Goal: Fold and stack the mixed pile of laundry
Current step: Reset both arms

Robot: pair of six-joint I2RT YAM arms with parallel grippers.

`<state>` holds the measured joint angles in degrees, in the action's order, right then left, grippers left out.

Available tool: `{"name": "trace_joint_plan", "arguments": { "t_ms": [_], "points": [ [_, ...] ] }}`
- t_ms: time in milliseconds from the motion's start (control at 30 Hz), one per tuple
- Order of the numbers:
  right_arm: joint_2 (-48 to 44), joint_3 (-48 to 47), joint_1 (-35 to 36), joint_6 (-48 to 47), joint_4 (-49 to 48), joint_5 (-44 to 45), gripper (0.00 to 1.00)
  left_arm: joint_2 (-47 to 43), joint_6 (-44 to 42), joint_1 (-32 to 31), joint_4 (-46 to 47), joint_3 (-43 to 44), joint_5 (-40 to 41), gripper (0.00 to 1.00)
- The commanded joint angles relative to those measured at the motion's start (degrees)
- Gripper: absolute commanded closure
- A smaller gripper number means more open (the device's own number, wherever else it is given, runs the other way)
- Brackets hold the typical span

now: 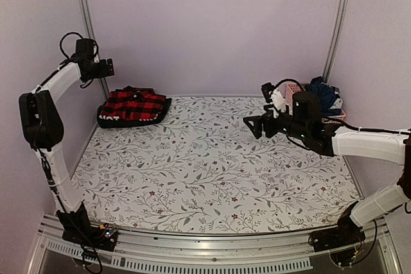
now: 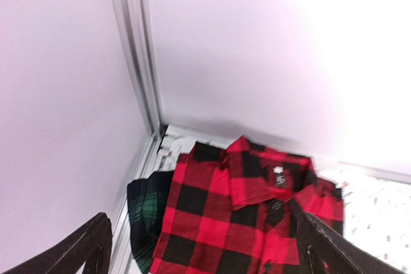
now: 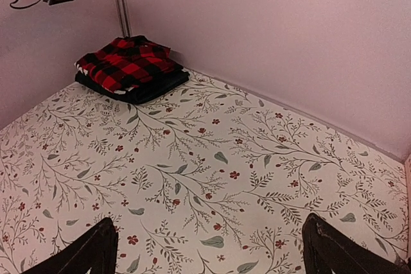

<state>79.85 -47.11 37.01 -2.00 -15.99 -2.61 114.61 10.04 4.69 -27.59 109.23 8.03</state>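
Observation:
A folded red-and-black checked flannel shirt (image 1: 135, 104) lies on top of dark folded clothes in the back left corner of the table. In the left wrist view the flannel shirt (image 2: 237, 210) lies over a dark green tartan piece (image 2: 146, 213). My left gripper (image 1: 106, 67) hangs open above and left of this stack, with nothing between its fingers (image 2: 87, 251). My right gripper (image 1: 253, 125) is open over the bare cloth at the right, holding nothing. The right wrist view shows the stack (image 3: 128, 68) far off and the right gripper (image 3: 209, 239) empty.
A pink slatted basket (image 1: 290, 93) with dark blue clothes (image 1: 324, 94) stands at the back right behind the right arm. The white leaf-patterned cloth (image 1: 212, 165) covers the table. Pale walls and metal corner posts (image 1: 83, 4) close the back and sides.

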Motion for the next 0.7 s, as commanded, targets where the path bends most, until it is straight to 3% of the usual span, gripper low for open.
{"name": "trace_joint_plan", "arguments": {
  "t_ms": [0, 167, 267, 533, 667],
  "points": [
    [-4.95, -0.01, -5.97, 3.89, 0.35, -0.41, 0.01, -5.63, 3.31, -1.1, 5.19, -0.19, -8.78, 0.0],
    [-7.41, -2.55, -14.4, 6.72, 4.74, -5.11, 0.01, -11.55, 2.4, -6.75, 7.1, -5.54, -13.51, 0.0],
    [-7.93, -2.43, -17.65, 8.93, 6.37, -7.91, 0.01, -14.43, 2.1, -13.35, 10.47, -12.87, -11.61, 0.0],
    [-5.88, 3.59, -18.08, 12.24, 7.9, -14.22, 0.01, -16.11, 4.99, -31.48, 20.28, -33.6, -6.27, 0.0],
    [-5.22, 7.08, -18.08, 13.83, 7.36, -14.61, 0.01, -14.19, 7.17, -37.98, 22.95, -39.03, -4.57, 0.0]
  ]
}}
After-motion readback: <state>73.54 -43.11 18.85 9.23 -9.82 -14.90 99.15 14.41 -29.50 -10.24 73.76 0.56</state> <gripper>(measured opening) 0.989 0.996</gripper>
